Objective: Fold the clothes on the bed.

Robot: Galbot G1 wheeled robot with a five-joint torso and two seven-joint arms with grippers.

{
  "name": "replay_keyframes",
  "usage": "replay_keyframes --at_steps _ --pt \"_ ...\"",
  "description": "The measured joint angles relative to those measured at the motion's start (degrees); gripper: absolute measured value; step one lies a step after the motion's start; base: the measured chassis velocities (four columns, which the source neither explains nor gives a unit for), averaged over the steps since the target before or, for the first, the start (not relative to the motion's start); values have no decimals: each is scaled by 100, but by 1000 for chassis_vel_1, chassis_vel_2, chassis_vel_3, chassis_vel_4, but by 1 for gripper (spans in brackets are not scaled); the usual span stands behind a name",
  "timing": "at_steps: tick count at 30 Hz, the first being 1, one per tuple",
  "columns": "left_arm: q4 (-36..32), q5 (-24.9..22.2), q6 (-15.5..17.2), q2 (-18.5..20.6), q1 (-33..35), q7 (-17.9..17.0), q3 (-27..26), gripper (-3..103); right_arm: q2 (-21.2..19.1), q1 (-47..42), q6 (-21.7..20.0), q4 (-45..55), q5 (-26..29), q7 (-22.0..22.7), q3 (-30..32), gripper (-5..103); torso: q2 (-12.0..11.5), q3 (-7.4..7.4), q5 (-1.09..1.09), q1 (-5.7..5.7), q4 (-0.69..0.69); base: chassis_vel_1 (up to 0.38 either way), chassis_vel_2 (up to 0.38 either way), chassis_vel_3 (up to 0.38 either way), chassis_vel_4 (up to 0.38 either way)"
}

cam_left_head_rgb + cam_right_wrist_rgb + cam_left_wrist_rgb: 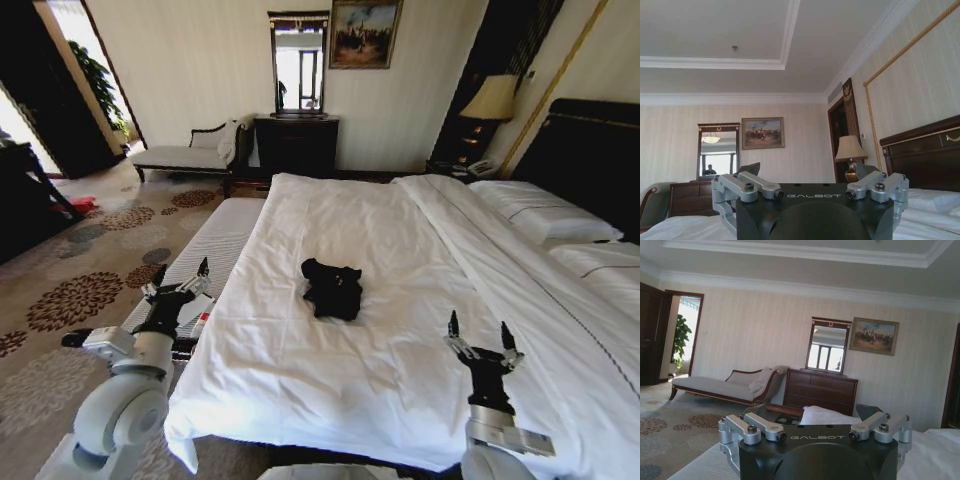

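Note:
The clothes, a crumpled black T-shirt (333,287), lie in a heap near the middle of the bed (400,240), on its white duvet. My left gripper (180,277) is held up beside the bed's left edge, open, fingers pointing forward, well left of the shirt. My right gripper (478,331) stands over the duvet to the right of and nearer than the shirt, also open with nothing between its fingers. In the left wrist view the left gripper (815,427) points at the far wall, and in the right wrist view the right gripper (810,187) does the same.
A pale bench (215,245) runs along the bed's left side. White pillows (545,215) and the dark headboard (590,155) are at the right. A chaise (190,152), dark dresser (295,145) with mirror and a bedside lamp (490,100) line the far wall. Patterned carpet lies to the left.

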Motion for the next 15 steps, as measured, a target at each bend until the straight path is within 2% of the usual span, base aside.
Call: replay_keyframes --at_steps 3,6,7,9,10,12,14,15 --pt "86 146 84 -182 136 14 79 100 -150 -40 -269 213 -64 372 -137 100 0 0 0 0 0 0 0 0 0" --pt "94 -73 190 -231 194 10 85 100 -292 19 -457 296 -161 659 -277 100 0 0 -1 0 1 0 0 0 0" --pt "81 -343 295 -247 206 -27 85 100 -400 96 -651 343 -239 912 -406 100 0 0 0 0 2 0 0 0 0" --pt "-23 -1233 621 -263 184 -199 83 100 -633 316 -1062 384 -288 1432 -755 100 0 0 0 0 1 0 0 0 0" --pt "-23 -1233 621 -263 184 -199 83 100 -633 316 -1062 384 -288 1432 -755 100 0 0 0 0 1 0 0 0 0" --pt "-84 -1870 849 -257 135 -384 57 100 -819 547 -1285 345 -266 1741 -1058 100 0 0 0 0 1 0 0 0 0" --pt "-136 -2646 1212 -261 42 -660 -7 100 -1046 914 -1516 188 -198 2001 -1393 100 0 0 1 0 1 0 0 0 0" --pt "-136 -2646 1212 -261 42 -660 -7 100 -1046 914 -1516 188 -198 2001 -1393 100 0 0 1 0 1 0 0 0 0"
